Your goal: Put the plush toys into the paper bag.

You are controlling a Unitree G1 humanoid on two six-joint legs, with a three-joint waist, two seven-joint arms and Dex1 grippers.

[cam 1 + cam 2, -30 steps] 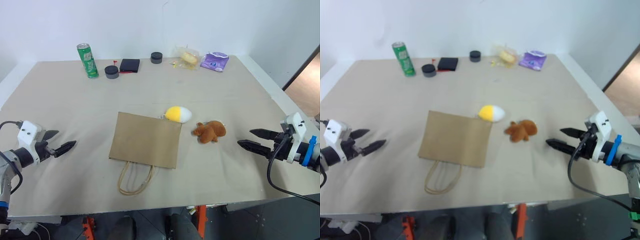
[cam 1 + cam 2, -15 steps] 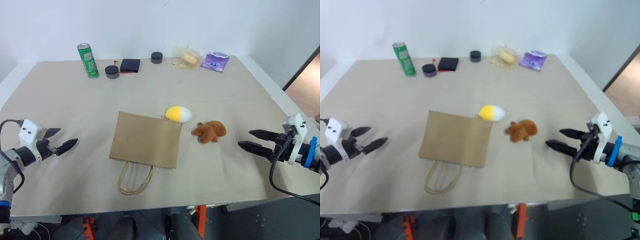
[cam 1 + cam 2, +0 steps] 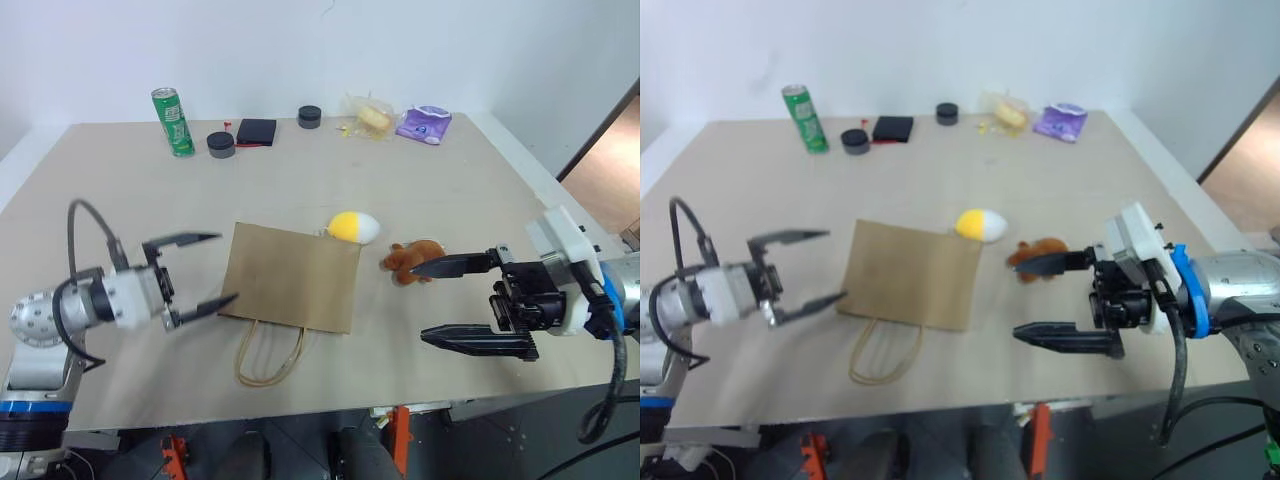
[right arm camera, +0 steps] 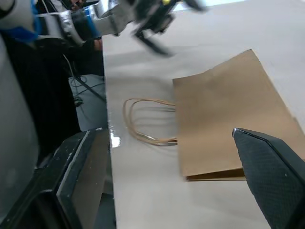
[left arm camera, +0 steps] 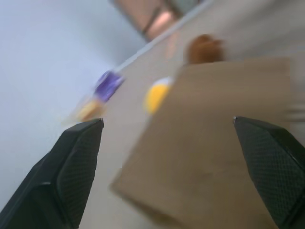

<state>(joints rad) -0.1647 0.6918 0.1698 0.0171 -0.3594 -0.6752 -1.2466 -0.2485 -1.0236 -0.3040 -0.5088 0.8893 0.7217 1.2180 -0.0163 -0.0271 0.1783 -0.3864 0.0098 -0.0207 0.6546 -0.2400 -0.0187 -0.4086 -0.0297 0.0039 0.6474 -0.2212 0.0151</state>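
The paper bag (image 3: 293,278) lies flat in the middle of the table, its cord handles (image 3: 270,355) toward the near edge. The yellow and white egg plush toy (image 3: 355,227) rests at the bag's far right corner. The brown furry plush toy (image 3: 405,260) sits just right of the bag, partly behind a finger of my right gripper. My left gripper (image 3: 212,270) hovers open beside the bag's left edge, pointing right. My right gripper (image 3: 420,302) hovers open to the right of the bag, pointing left, empty. The left wrist view shows the bag (image 5: 214,143) and both toys beyond it.
Along the far edge stand a green can (image 3: 174,121), two black round pucks (image 3: 221,145), a black wallet (image 3: 258,130), a clear packet with yellow contents (image 3: 373,115) and a purple packet (image 3: 425,123). The table's near edge runs just below the bag handles.
Both arms swung inward from the table's sides and rose. The left gripper now sits by the bag's left edge, the right one near the brown toy. Both stayed open.
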